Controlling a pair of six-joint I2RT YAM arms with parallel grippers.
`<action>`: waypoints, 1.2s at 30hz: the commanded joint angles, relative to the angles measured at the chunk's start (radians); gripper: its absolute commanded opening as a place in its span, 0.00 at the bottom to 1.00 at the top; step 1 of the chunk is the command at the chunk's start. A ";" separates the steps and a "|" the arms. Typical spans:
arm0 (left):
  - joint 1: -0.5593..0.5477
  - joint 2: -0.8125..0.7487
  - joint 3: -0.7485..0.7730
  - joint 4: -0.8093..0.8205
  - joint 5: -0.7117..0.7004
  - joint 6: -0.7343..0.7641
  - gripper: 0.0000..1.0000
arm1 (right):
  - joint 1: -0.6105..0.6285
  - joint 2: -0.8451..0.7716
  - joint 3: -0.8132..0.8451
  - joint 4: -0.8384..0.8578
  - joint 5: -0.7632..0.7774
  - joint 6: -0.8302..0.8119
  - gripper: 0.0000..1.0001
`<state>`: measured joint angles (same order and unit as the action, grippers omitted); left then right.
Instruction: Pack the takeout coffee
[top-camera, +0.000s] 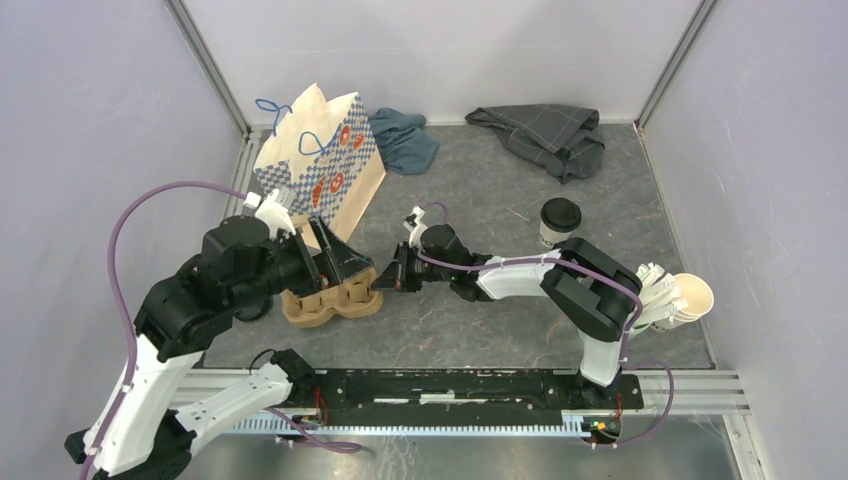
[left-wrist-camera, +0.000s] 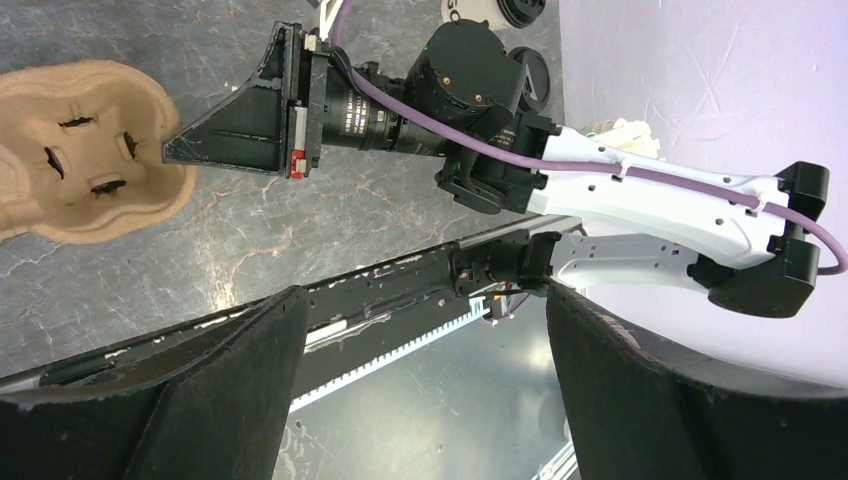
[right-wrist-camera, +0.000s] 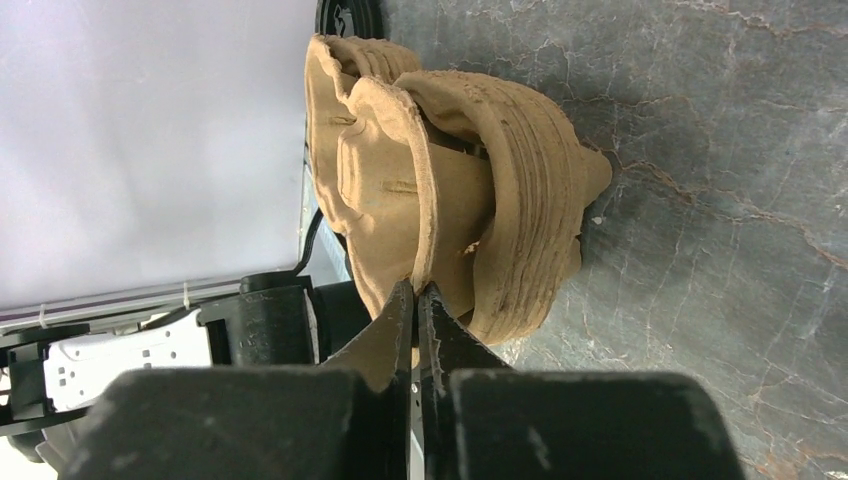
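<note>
Fingers of the right gripper (right-wrist-camera: 416, 292) are being pressed tightly together, with almost no gap, on the thin rim of the uppermost carrier (right-wrist-camera: 375, 170). This carrier is being held at the edge of a stack of brown pulp cup carriers (right-wrist-camera: 530, 210), and its pinched rim is being seen slightly apart from the ridged layers under it. The stack is being supported by the grey marbled table (right-wrist-camera: 720, 150).

High above the stack, the left gripper (left-wrist-camera: 425, 305) is being held with its fingers spread wide, and nothing is being gripped between them. The two tools are being shown at different heights, on opposite sides of the stack.

Behind the stack, toward the left rear corner, a paper bag (top-camera: 320, 165) with blue checks, orange marks and blue handles is being shown standing. The takeout coffee (top-camera: 559, 220), a white cup with a black lid, is being shown upright on the table to the right, just beyond the forearm of the right arm and well apart from the carriers and from both grippers. At the right edge, a lidless white cup (top-camera: 692, 296) with a tan inside is being seen upright, partly hidden by the right arm. Near the rear wall, a blue-grey cloth (top-camera: 405, 140) and a dark grey cloth (top-camera: 545, 135) are being shown crumpled.
</note>
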<state>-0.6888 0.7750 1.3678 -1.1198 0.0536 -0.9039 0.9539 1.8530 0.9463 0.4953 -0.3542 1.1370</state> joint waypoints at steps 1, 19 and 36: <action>0.003 0.001 0.042 0.037 -0.020 -0.025 0.94 | 0.003 -0.038 0.040 0.020 0.006 0.016 0.00; 0.014 0.587 0.819 -0.210 -0.743 0.257 0.98 | -0.128 -0.567 0.259 -0.785 0.255 -0.466 0.00; 0.498 0.797 0.604 0.156 -0.398 0.381 0.87 | -0.258 -0.832 0.519 -1.299 0.675 -0.890 0.00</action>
<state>-0.2108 1.5833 2.0033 -1.0664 -0.3519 -0.5743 0.6975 1.0454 1.4551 -0.7105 0.2127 0.3271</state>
